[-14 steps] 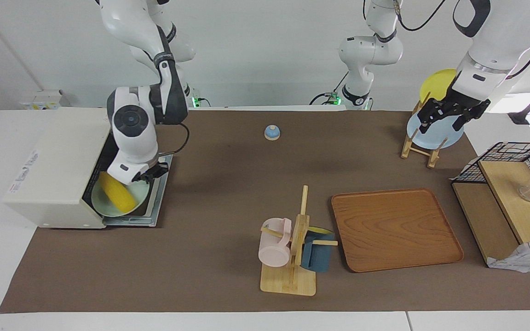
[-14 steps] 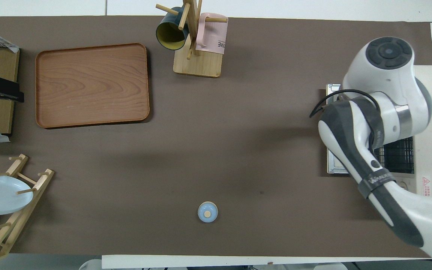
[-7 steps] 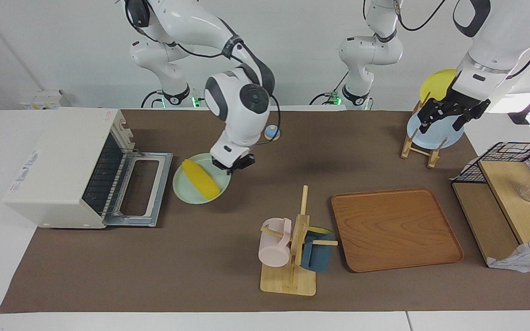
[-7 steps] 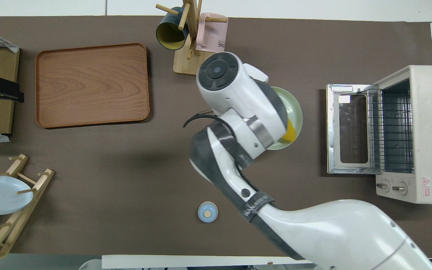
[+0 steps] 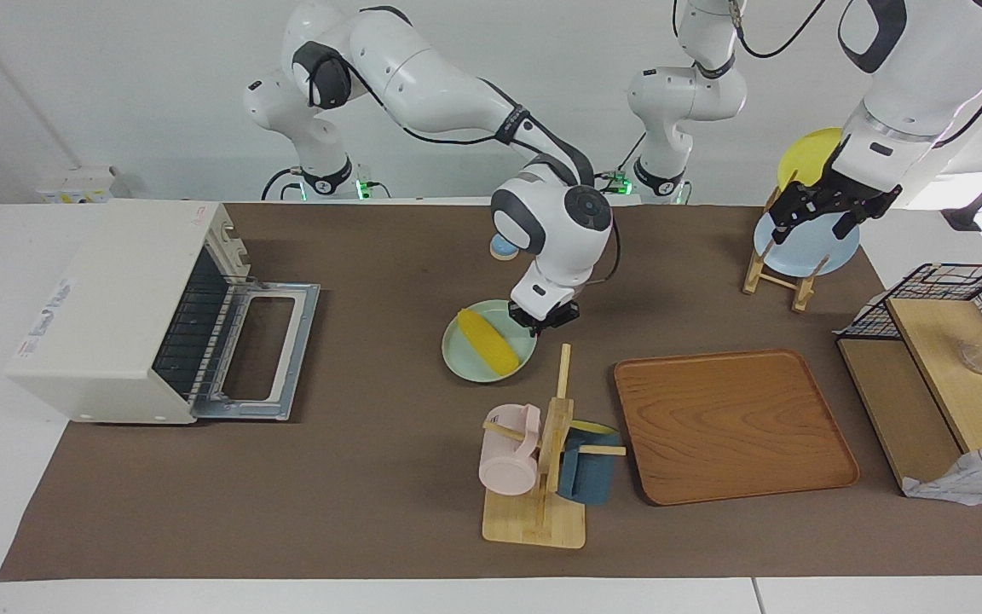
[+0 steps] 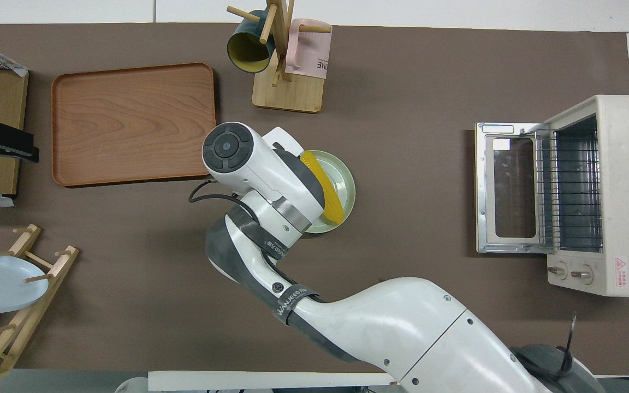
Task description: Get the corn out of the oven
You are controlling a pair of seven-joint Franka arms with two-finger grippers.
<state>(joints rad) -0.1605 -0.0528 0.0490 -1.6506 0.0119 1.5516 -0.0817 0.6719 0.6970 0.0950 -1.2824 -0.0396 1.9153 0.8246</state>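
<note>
The corn [image 5: 488,342] lies on a pale green plate [image 5: 465,362] over the middle of the brown mat, well outside the oven [image 5: 107,307]. My right gripper [image 5: 545,319] is shut on the plate's rim, on the side toward the left arm's end. I cannot tell whether the plate touches the mat. In the overhead view the corn [image 6: 325,188] and plate [image 6: 345,188] show beside the right wrist, which hides the gripper. The oven [image 6: 625,191] stands with its door [image 6: 505,188] dropped open and its rack bare. My left gripper [image 5: 815,213] waits, open, high up near the black wire rack.
A wooden mug tree [image 5: 542,460] with a pink and a blue mug stands close to the plate. A wooden tray [image 5: 730,426] lies beside it. A plate rack [image 5: 785,264], a small blue knob [image 5: 499,247] and a black wire rack [image 5: 943,375] also stand here.
My right gripper pulled the plate with the corn out of the oven and carried it across the mat toward the mug tree. The left arm barely moved.
</note>
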